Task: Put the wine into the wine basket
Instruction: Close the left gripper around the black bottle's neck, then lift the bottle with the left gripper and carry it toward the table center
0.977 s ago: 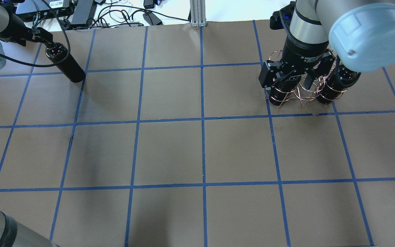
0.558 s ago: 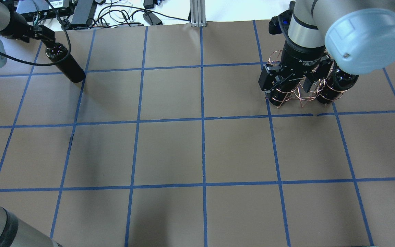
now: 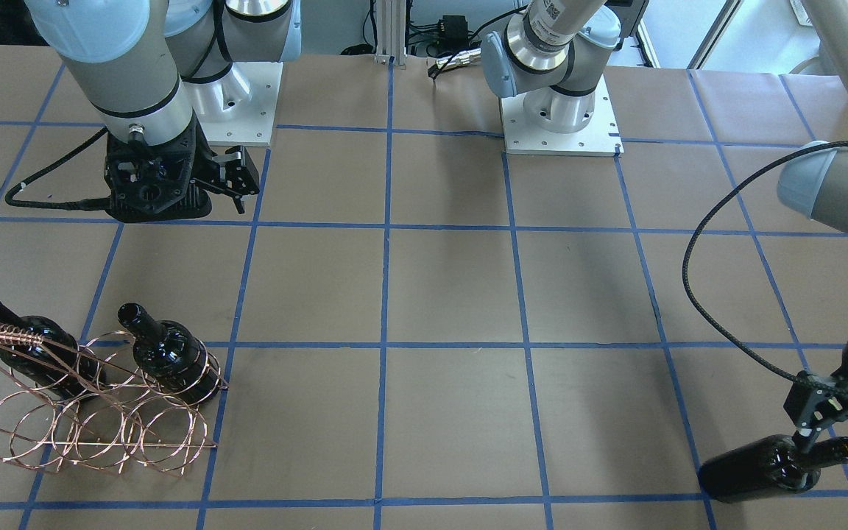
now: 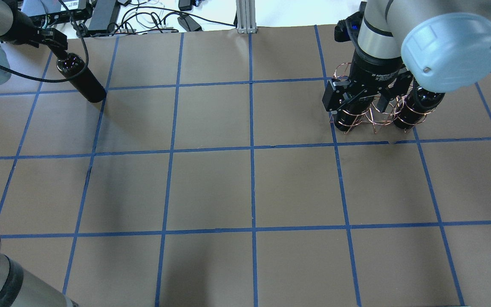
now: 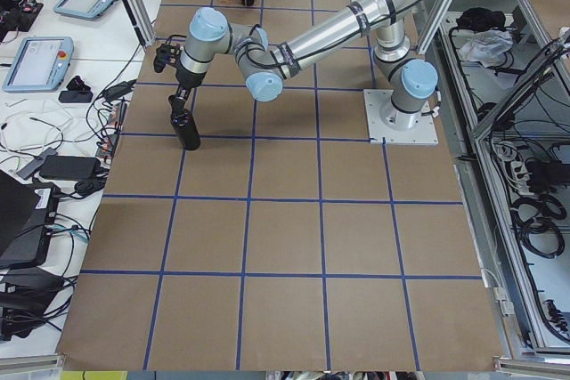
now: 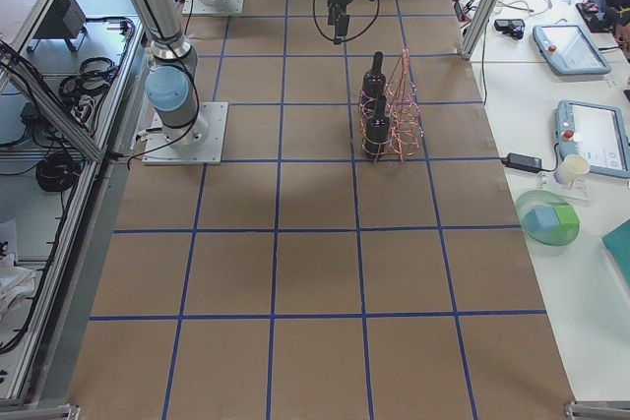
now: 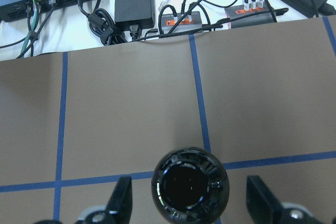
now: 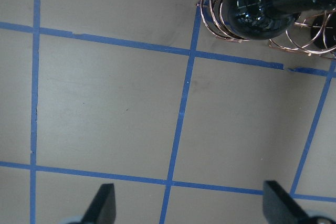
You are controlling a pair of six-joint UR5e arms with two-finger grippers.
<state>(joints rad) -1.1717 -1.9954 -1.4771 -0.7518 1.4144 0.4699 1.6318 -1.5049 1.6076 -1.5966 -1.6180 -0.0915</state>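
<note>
One black wine bottle [image 4: 79, 79] stands upright at the table's far left; it also shows in the front view [image 3: 762, 467]. My left gripper [image 4: 59, 47] is open, its fingers [image 7: 122, 203] on either side of the bottle's mouth [image 7: 190, 184] with gaps on both sides. The copper wire wine basket [image 3: 93, 430] stands at the far right and holds two more bottles [image 3: 41, 353] [image 3: 170, 357], with the ring between them unfilled. My right gripper [image 4: 356, 100] hangs open and empty on the near side of the basket [image 4: 373, 117].
Cables, power bricks and electronics [image 4: 100, 15] lie just beyond the table's far edge behind the left bottle. An aluminium post [image 4: 245, 17] stands at the far middle. The brown table has a blue tape grid [image 4: 252, 147].
My left gripper has shifted slightly toward the far edge at the bottle's top. My right gripper has stayed almost still on the near side of the basket. The bottles and basket have not moved.
</note>
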